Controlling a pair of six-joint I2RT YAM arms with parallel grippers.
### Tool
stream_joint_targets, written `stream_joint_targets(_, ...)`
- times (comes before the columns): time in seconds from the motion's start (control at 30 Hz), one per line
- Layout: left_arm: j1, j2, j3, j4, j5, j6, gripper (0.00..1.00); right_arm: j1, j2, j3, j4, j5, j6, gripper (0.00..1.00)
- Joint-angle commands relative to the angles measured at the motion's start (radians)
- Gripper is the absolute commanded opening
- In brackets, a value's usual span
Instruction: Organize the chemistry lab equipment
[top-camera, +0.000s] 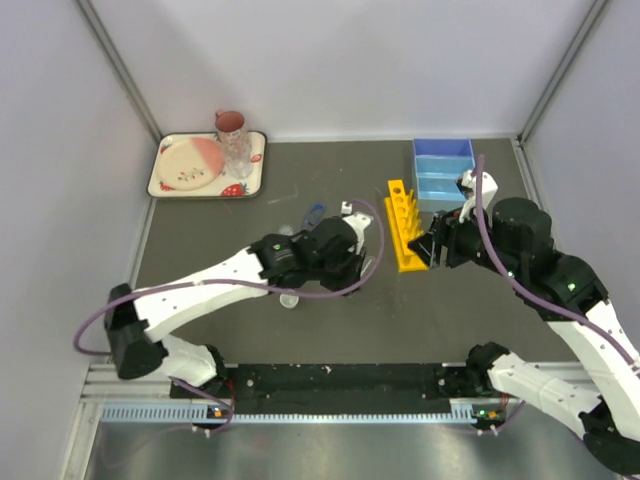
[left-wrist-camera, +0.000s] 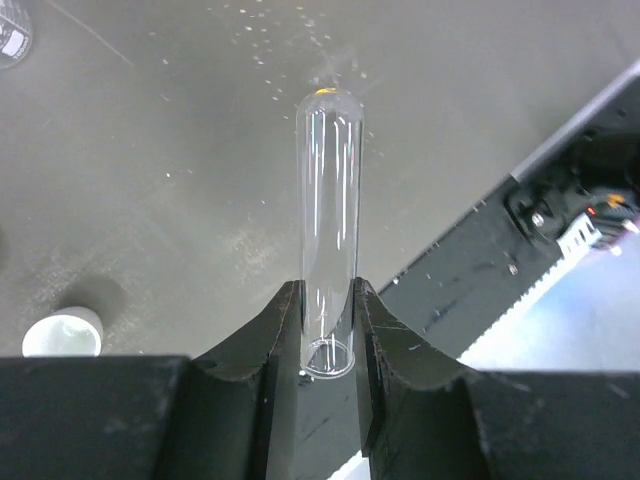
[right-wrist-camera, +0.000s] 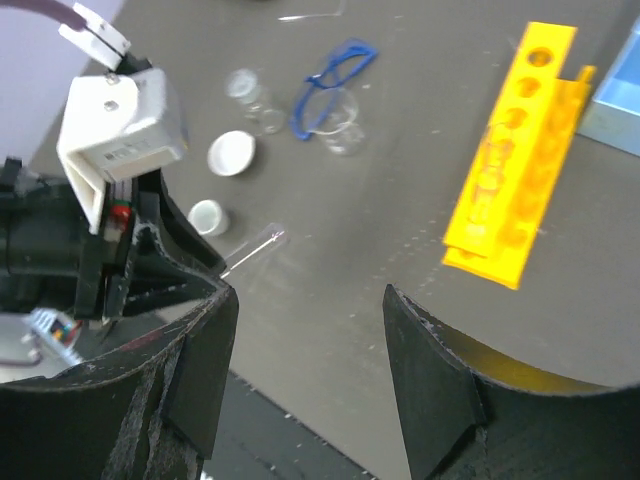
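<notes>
— Looking down from above, where do the arms stand?
— The left jaws are over the middle of the dark surface (top-camera: 200, 235), closed on a thin clear glass tube (top-camera: 366, 266). The right jaws hang just beside the near end of the yellow holed tube rack (top-camera: 404, 225), which lies in front of the blue divided tray (top-camera: 443, 168). Blue-rimmed goggles (top-camera: 313, 212) lie to the rack's left.
— What does the left wrist camera add?
— The tube is pinched near its open end between two black fingers (left-wrist-camera: 262, 350), its rounded end pointing away. A small white round dish (left-wrist-camera: 62, 333) sits on the surface, well apart from it.
— And the right wrist camera?
— Those jaws stand wide apart with nothing between them. Past them the rack shows on the right, and a small clear beaker (right-wrist-camera: 345, 125) rests right against the goggles.
</notes>
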Motion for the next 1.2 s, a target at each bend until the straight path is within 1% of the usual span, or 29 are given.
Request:
stream_joint_targets(0.0, 0.002, -0.153, -0.073, 0.099, 0.142, 0.107, 0.00, 0.008, -0.002, 0.073, 0.008, -0.223, 0.032, 0.61)
stream_joint_targets(0.03, 0.001, -0.204, -0.095, 0.116, 0.163, 0.116, 0.00, 0.008, 0.004, 0.079, 0.017, -0.287, 0.047, 0.61)
stream_joint_targets(0.2, 0.002, -0.340, -0.174, 0.214, 0.312, 0.142, 0.01, 0.010, 0.029, 0.090, 0.098, -0.481, 0.130, 0.61)
stream_joint_targets(0.33, 0.002, -0.458, -0.234, 0.312, 0.386, 0.142, 0.02, 0.013, 0.032, 0.075, 0.169, -0.556, 0.193, 0.61)
stream_joint_targets(0.43, 0.002, -0.501, -0.253, 0.331, 0.440, 0.142, 0.03, 0.021, 0.029, 0.035, 0.245, -0.610, 0.250, 0.61)
stream_joint_targets(0.7, 0.002, -0.568, -0.282, 0.406, 0.521, 0.129, 0.03, 0.076, 0.026, -0.057, 0.389, -0.624, 0.343, 0.61)
stream_joint_targets(0.97, 0.002, -0.565, -0.265, 0.417, 0.533, 0.133, 0.03, 0.165, 0.049, -0.060, 0.420, -0.586, 0.354, 0.60)
stream_joint_targets(1.17, 0.007, -0.564, -0.248, 0.423, 0.523, 0.138, 0.03, 0.194, 0.057, -0.069, 0.437, -0.578, 0.362, 0.58)
